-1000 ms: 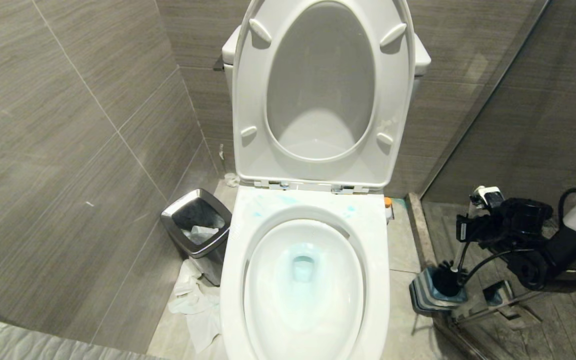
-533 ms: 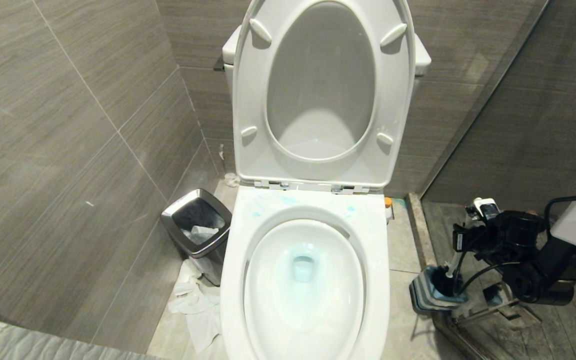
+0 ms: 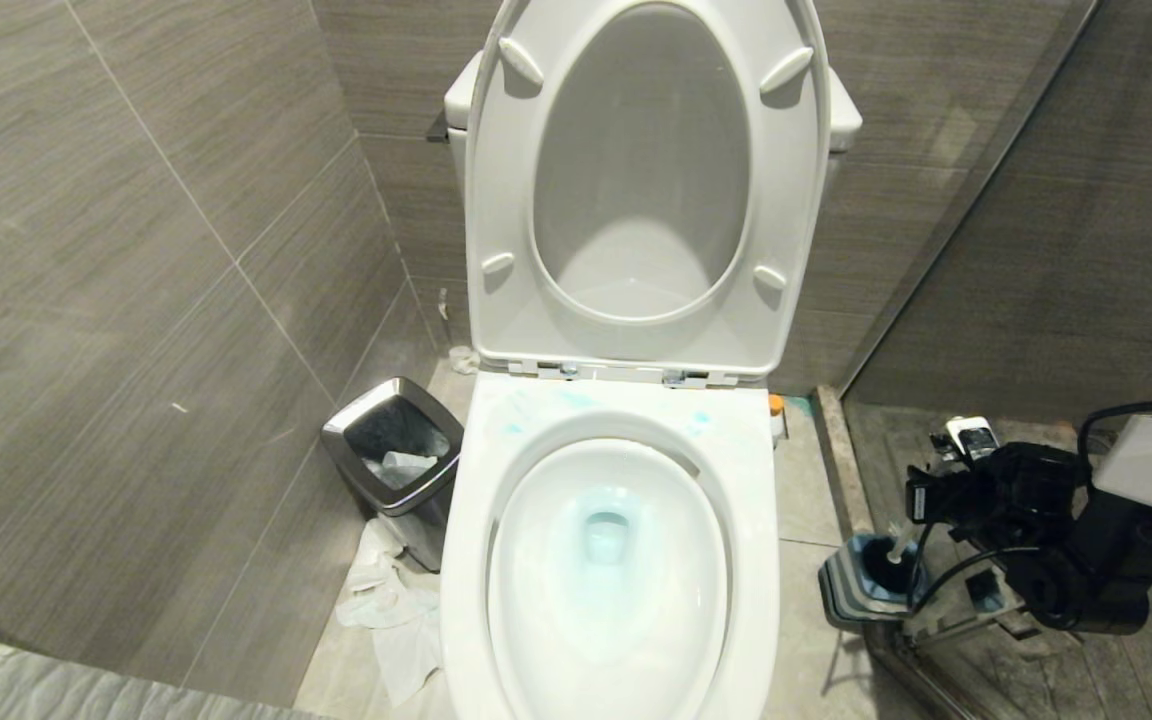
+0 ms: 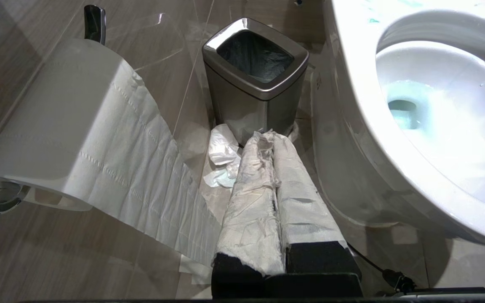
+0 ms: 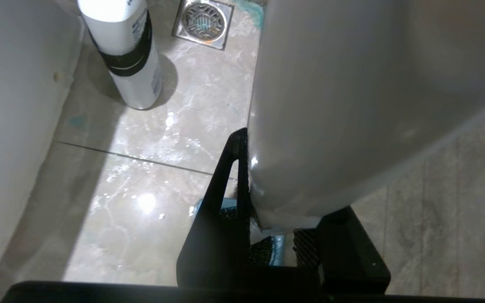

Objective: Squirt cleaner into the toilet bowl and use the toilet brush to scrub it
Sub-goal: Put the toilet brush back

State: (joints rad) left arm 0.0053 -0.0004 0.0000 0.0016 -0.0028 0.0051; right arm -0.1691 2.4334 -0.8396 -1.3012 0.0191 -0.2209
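Note:
The white toilet bowl (image 3: 758, 560) stands open with its lid up, and its rim (image 4: 354, 84) also shows in the left wrist view. Cleaner shows as pale blue smears (image 3: 701, 418) on the back rim and as a blue tint in the water (image 4: 402, 113). At the right, low over the floor, my right gripper (image 3: 921, 500) is shut on the toilet brush's white handle (image 3: 898, 548). The handle's widened tip (image 5: 331, 105) fills the gap between the fingers (image 5: 230, 189). The black bristle head sits down in the blue-and-grey holder (image 3: 841, 590). My left gripper (image 4: 267, 139), wrapped in white paper, is shut and empty, low beside the bowl.
A steel-rimmed bin (image 3: 394, 450) stands left of the toilet with crumpled paper (image 3: 391, 610) on the floor by it. A toilet roll (image 4: 65, 118) hangs on the left wall. A white bottle with a black band (image 5: 129, 50) and a floor drain (image 5: 202, 17) lie beyond the holder.
My right gripper has sunk a little with the brush, and the bristle head has gone deeper into the holder. The left arm and the view have not moved.

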